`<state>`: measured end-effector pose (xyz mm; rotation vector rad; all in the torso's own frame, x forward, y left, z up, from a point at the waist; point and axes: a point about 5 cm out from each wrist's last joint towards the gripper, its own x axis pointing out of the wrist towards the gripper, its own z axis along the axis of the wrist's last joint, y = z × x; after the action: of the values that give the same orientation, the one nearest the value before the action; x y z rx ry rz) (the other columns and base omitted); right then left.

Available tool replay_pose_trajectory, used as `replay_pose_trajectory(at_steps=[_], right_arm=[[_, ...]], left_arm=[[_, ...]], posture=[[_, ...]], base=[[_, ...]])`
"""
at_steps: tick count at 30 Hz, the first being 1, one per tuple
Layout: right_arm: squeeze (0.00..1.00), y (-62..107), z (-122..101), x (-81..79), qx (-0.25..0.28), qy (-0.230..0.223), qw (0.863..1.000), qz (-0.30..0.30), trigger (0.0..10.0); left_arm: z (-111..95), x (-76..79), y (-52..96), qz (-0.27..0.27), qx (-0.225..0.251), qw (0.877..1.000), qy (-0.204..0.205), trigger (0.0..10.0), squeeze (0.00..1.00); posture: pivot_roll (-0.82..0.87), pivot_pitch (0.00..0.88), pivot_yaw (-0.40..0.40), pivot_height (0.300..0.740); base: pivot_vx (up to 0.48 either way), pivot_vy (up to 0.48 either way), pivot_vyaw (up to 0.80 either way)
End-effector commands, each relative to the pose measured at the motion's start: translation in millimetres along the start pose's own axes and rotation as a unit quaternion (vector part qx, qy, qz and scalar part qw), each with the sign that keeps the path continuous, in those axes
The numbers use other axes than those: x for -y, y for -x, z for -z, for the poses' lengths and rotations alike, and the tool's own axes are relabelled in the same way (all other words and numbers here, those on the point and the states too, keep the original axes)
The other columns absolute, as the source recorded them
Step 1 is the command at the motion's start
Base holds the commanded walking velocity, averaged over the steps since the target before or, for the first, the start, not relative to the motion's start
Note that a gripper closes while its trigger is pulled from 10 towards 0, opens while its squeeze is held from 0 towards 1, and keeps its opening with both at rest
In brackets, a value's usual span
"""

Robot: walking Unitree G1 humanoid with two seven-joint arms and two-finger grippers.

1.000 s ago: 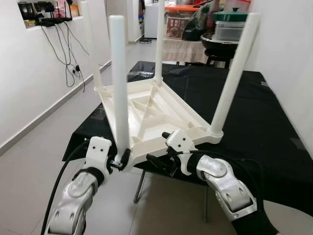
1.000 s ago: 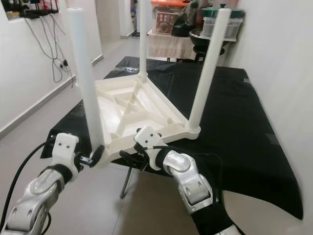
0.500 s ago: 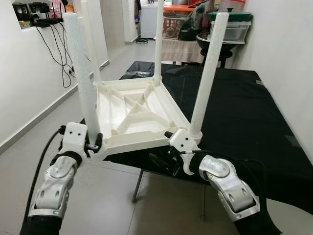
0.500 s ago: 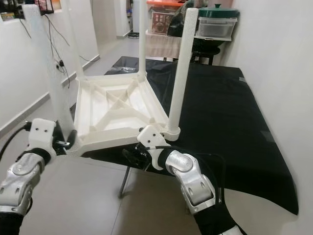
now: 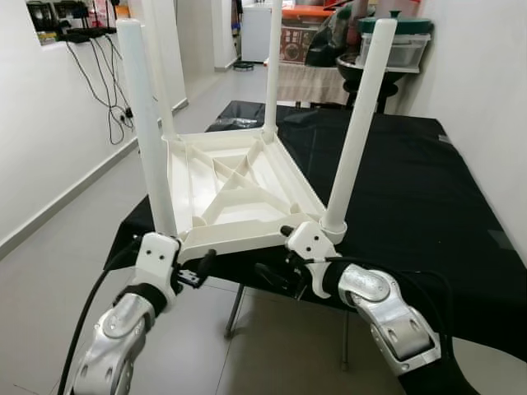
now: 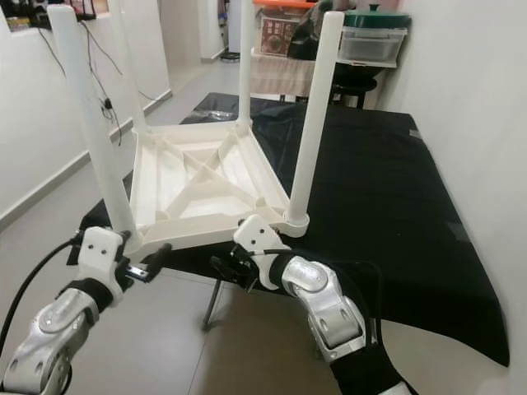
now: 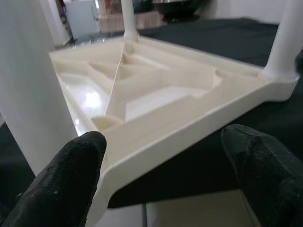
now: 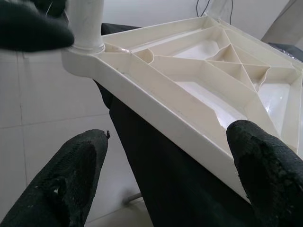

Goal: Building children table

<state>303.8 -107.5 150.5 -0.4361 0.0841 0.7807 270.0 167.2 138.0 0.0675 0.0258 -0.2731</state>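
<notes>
A white plastic children's table (image 5: 235, 185) lies upside down on a black-covered table (image 5: 412, 189), near its front left edge. Its ribbed underside faces up and its legs stand upright, with the front-left leg (image 5: 146, 123) and front-right leg (image 5: 358, 123) nearest me. My left gripper (image 5: 198, 271) is open just below the front-left corner. In the left wrist view its fingers (image 7: 61, 189) stand wide apart, with the near rim (image 7: 189, 132) just ahead of them. My right gripper (image 5: 272, 276) is open at the near rim beside the front-right leg; the right wrist view has its fingers (image 8: 71, 179) spread either side of the rim (image 8: 156, 94).
A white wall with hanging cables (image 5: 107, 90) runs along the left over tiled floor (image 5: 58, 247). Behind the black table are a covered stand and stacked containers (image 5: 387, 45). Another white wall (image 5: 494, 99) closes the right side. The black table's metal legs (image 5: 235, 309) show beneath.
The white table has swung round to sit squarer to me, its near rim more level. My left gripper has come off the front-left leg base and now sits just below that corner.
</notes>
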Motion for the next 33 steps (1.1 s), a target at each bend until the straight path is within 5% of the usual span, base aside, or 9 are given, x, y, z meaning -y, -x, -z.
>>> replay_pose_trajectory(at_steps=[1,20,27,33], right_arm=[[0.0,0.1,6.9,-1.5,-0.012,-0.008,1.0,0.004,10.0],[0.0,4.2,24.3,4.3,-0.037,-0.028,0.997,0.066,10.0],[0.0,7.5,19.5,11.6,-0.033,-0.007,0.998,0.048,10.0],[0.0,15.1,18.6,8.7,-0.046,0.039,0.998,-0.031,10.0]], left_arm=[[1.8,10.3,12.1,0.016,-0.007,1.0,0.011,10.0,0.0],[4.7,28.0,32.9,0.049,-0.016,0.999,0.004,10.0,0.0],[1.7,40.1,31.6,0.081,-0.013,0.997,0.003,10.0,0.0],[0.4,49.2,31.6,0.106,-0.011,0.994,-0.001,10.0,0.0]], posture=[[0.05,0.0,-0.045,0.74],[0.05,0.0,-0.043,0.74],[0.04,0.0,-0.047,0.74],[0.04,0.0,-0.05,0.74]], base=[[0.0,0.0,0.0],[0.179,0.0,0.13],[0.355,0.0,0.34],[0.18,0.0,0.0]])
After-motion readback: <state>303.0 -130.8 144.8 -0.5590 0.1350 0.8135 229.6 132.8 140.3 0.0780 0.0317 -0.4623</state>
